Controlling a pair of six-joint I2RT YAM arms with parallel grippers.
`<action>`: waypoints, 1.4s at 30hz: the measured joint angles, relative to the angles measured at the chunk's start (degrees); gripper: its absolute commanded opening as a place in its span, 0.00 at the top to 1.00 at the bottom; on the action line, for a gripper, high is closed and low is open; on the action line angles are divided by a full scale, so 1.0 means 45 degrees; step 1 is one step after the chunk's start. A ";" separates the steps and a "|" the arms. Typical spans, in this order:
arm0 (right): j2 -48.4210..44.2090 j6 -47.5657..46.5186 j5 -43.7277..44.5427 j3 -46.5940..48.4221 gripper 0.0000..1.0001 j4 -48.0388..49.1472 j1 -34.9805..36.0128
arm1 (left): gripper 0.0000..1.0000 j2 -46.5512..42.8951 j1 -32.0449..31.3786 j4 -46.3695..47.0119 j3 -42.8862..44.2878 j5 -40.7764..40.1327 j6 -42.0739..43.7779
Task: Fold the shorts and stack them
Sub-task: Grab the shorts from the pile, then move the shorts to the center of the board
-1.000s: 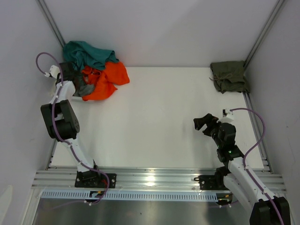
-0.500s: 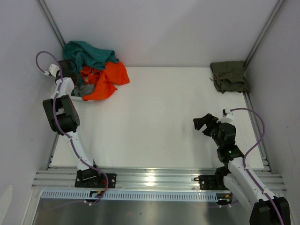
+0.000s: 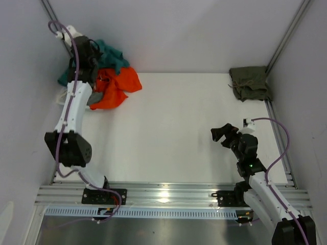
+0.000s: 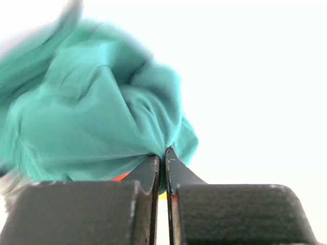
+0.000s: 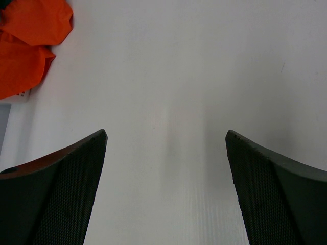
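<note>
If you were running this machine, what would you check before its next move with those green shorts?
1. Left pincer shut on the teal shorts: ok, cloth is pinched between the closed fingers.
2. Teal shorts free of the orange cloth: cannot tell, they meet in the top view.
3. Right pincer open and empty: ok.
4. Room on the table between the arms for spreading: ok.
5. Olive shorts out of the way in the far right corner: ok.

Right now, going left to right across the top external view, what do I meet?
Left end effector shut on the teal-green shorts → orange garment → right end effector, open → olive-green shorts.
</note>
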 measured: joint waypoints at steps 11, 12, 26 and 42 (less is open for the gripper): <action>-0.0175 -0.0121 -0.0194 0.0000 0.01 0.0097 0.0000 | 1.00 -0.6985 -0.3313 0.1365 0.2302 0.0034 0.2501; -0.0189 -0.0126 -0.0243 0.0000 0.01 0.0146 0.0000 | 1.00 -0.7548 -0.3376 0.1462 0.2142 0.0083 0.2361; -0.1987 -0.0695 -0.2739 -0.0121 0.04 0.1253 0.0083 | 1.00 -1.1997 -0.4391 0.0714 -0.5809 0.2803 -0.2220; 0.0505 -0.4483 -0.1535 0.1195 0.01 0.2501 0.8344 | 0.99 -1.7991 -0.4464 -0.1598 -1.1171 0.4133 -0.2579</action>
